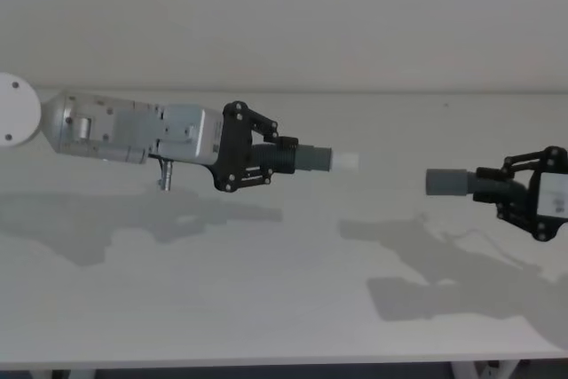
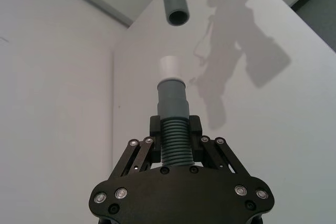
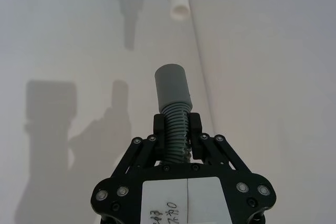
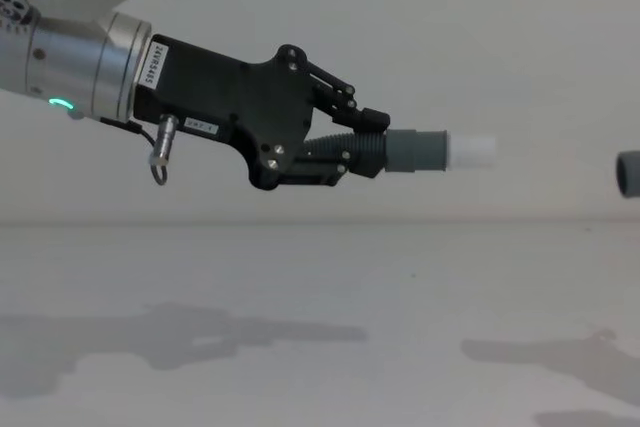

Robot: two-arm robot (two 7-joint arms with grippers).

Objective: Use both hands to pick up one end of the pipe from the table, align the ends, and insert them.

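Both pipe pieces are up in the air above the surface (image 1: pixel 266 308). My left hand (image 1: pixel 282 159) has its jaws closed on the ribbed part of the white-tipped piece (image 1: pixel 312 160). My right hand (image 1: pixel 499 185) has its jaws closed on the socket piece (image 1: pixel 448 182). The ends face each other across a gap. I think I am lining them up. Next I must level them, then push the tip in gently.

Head looks down, chest across the table (image 1: pixel 266 308); wrist views face each other.
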